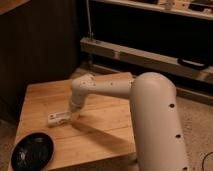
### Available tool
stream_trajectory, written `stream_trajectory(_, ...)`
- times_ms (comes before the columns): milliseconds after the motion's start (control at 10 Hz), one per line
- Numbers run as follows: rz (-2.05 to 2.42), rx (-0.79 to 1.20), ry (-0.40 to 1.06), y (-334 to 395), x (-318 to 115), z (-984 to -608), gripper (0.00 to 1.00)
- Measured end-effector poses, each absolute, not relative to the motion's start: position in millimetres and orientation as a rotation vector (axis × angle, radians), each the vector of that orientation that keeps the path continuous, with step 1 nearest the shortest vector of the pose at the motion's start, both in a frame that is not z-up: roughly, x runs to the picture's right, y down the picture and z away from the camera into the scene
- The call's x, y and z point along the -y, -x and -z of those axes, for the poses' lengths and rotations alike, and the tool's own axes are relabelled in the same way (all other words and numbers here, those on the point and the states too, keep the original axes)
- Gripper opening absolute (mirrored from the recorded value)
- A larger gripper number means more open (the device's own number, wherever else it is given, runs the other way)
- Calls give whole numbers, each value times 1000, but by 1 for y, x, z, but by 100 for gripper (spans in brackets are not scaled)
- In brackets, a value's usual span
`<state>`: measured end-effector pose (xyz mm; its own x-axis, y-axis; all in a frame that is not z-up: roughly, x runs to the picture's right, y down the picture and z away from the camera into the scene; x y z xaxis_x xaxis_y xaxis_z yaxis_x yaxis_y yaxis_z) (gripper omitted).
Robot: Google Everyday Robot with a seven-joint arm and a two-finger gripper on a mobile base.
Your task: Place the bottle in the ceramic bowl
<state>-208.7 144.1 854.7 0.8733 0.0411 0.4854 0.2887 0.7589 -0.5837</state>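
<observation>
Smooth off-white arm [107, 89], bulbous rounded segments, small dark screw holes; gripper [69, 114] near the tabletop's [102, 132] middle.

bottle [57, 119]: one was counted
ceramic bowl [32, 150]: one was counted
table [102, 131]: one was counted
gripper [70, 115]: one was counted, at the bottle

The pincer [72, 114] sits at the bottle [57, 118] — ceramic bowl [31, 150] apart.

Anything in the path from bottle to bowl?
Nothing visible. Only bare table lies between the bottle and the bowl near the table's front corner. The gripper sits at the bottle's end farther from the bowl.
</observation>
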Motion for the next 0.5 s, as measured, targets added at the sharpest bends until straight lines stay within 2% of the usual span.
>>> stream_trajectory(100, 141, 504, 698, 212, -146, -853, 5)
stream_trajectory(200, 137, 520, 693, 215, -146, -849, 1)
stream_trajectory(500, 133, 643, 684, 223, -126, -802, 0)
